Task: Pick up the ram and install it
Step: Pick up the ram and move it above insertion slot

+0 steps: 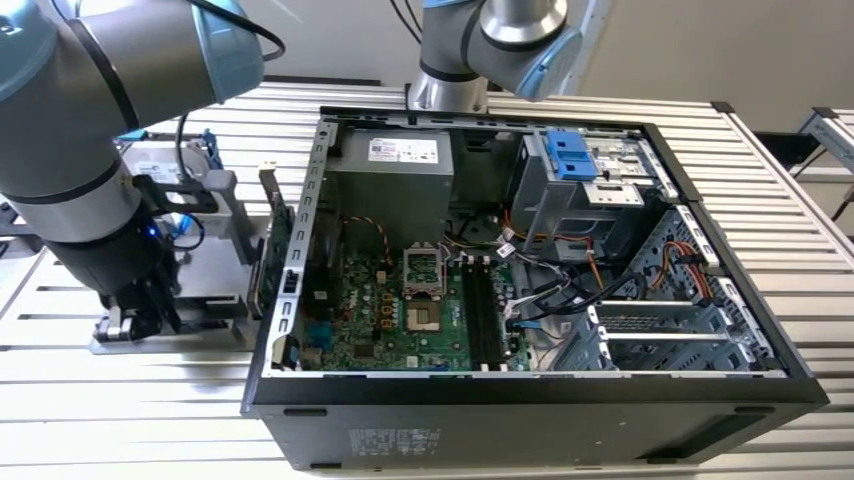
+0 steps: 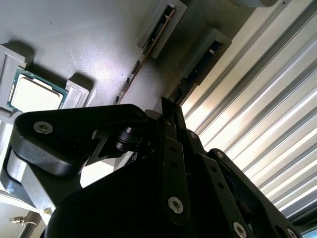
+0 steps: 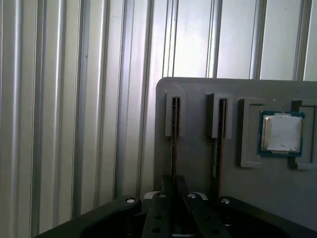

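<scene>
Down at the grey parts tray [image 3: 198, 161], off to the exterior view's left of the open computer case [image 1: 534, 405], the gripper [image 3: 173, 179] has its fingers pressed together on the thin upper edge of the ram [image 3: 172, 148]. The ram stands on edge in a slotted holder [image 3: 175, 115], the one farther from the processor chip [image 3: 281, 132], and runs from that holder back under the fingers.

I judge the stick light and stiff but brittle (a thin board with small parts soldered on). It wants a hold across its two flat faces, near the middle of the free long edge and well off the contact edge, which presumably sits down in the holder. A pinch far toward one end would likely let it tip. Its smooth faces could slip under a weak squeeze, while a hard one risks the chips.

The tray carries more: a neighbouring holder [image 3: 218, 116] with what looks like a second stick on edge, and a square pocket where the processor chip lies flat. The tray rests on a ribbed metal table [image 3: 74, 124].

Inside the case lies the motherboard [image 1: 367, 310], whose long black slots [image 1: 483, 312] look unfilled. Beside them are loose cables [image 1: 561, 295] and a drive cage [image 1: 587, 180].
</scene>
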You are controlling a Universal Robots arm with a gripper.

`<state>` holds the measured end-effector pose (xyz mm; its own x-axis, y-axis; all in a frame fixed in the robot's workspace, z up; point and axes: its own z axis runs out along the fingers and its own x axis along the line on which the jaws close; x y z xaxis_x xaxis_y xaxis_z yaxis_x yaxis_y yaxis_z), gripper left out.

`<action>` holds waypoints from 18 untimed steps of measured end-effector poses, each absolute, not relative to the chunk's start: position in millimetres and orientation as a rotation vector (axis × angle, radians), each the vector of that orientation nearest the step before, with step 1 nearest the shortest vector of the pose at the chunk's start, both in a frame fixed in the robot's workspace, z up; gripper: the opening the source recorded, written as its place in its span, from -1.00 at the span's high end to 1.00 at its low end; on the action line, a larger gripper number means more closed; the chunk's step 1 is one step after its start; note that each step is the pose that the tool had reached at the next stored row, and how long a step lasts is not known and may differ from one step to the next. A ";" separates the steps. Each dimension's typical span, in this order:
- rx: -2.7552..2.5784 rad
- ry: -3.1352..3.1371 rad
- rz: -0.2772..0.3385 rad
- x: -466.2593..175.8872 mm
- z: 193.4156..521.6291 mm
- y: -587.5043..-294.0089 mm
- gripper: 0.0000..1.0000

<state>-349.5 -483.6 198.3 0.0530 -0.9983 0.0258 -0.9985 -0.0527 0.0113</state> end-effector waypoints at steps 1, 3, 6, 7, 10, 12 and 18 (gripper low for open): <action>2.261 -2.144 0.017 -349.5 199.5 -483.6 1.00; 2.261 -2.144 0.017 -349.5 202.3 -483.6 1.00; 2.261 -2.144 0.017 -349.5 206.7 -483.6 1.00; 2.261 -2.144 0.017 -349.5 208.0 -483.6 1.00; 2.261 -2.144 0.017 -349.6 211.9 -483.6 1.00; 2.261 -2.144 0.017 -349.6 214.4 -483.6 1.00; 2.261 -2.144 0.017 -349.5 220.9 -483.6 1.00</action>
